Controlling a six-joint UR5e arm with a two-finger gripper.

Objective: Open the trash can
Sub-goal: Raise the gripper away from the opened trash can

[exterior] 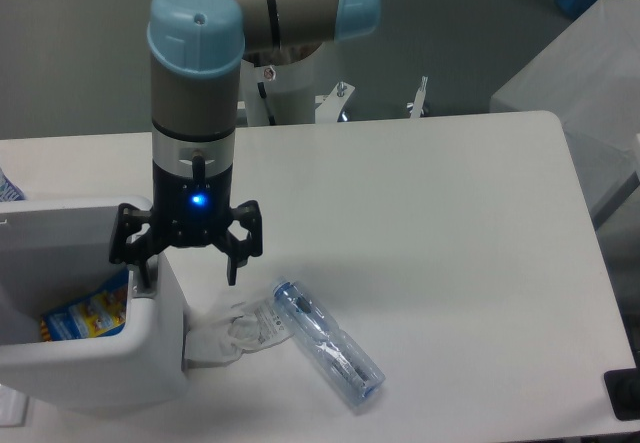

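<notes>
The white boxy trash can (150, 363) stands at the table's front left with its top open; a blue and yellow package (88, 313) shows inside. My gripper (186, 275) hangs open over the can's right rim. Its left finger (143, 268) rests on the grey push tab at that rim, and its right finger (233, 258) hangs free outside the can. The lid itself is not visible.
A clear plastic bottle with a blue cap (328, 345) lies on the table right of the can, with crumpled clear plastic (235, 331) between them. A dark object (624, 395) sits at the table's front right corner.
</notes>
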